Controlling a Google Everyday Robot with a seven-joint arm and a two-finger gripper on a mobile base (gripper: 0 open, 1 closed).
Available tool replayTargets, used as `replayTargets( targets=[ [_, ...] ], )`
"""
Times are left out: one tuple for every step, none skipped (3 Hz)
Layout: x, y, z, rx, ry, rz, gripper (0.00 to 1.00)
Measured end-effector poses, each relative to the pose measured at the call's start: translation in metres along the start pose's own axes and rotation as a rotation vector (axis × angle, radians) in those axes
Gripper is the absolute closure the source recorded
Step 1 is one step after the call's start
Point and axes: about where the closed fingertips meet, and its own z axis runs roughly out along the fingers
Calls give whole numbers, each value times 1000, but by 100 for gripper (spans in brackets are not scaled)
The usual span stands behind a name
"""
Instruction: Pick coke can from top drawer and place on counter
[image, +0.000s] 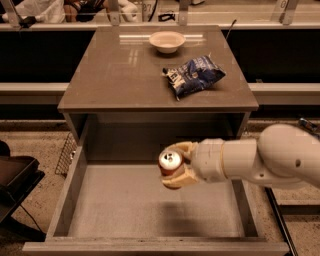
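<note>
My gripper (176, 165) is shut on the coke can (169, 162), an orange-red can with a silver top. It holds the can upright in the air above the middle of the open top drawer (150, 210), clear of the speckled grey floor. My white arm reaches in from the right. The counter (115, 75), a glossy grey-brown slab, lies behind and above the drawer.
On the counter stand a white bowl (167, 41) at the back and a blue-and-white chip bag (194, 75) near the right front. A wire basket (65, 152) hangs at the left of the cabinet. A dark object (12, 180) stands at the far left.
</note>
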Motion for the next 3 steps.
replayTargets(
  targets=[
    [-114, -38, 9, -41, 9, -53, 100],
    [-172, -64, 35, -91, -24, -34, 100],
    [-218, -102, 74, -95, -71, 16, 100]
  ],
)
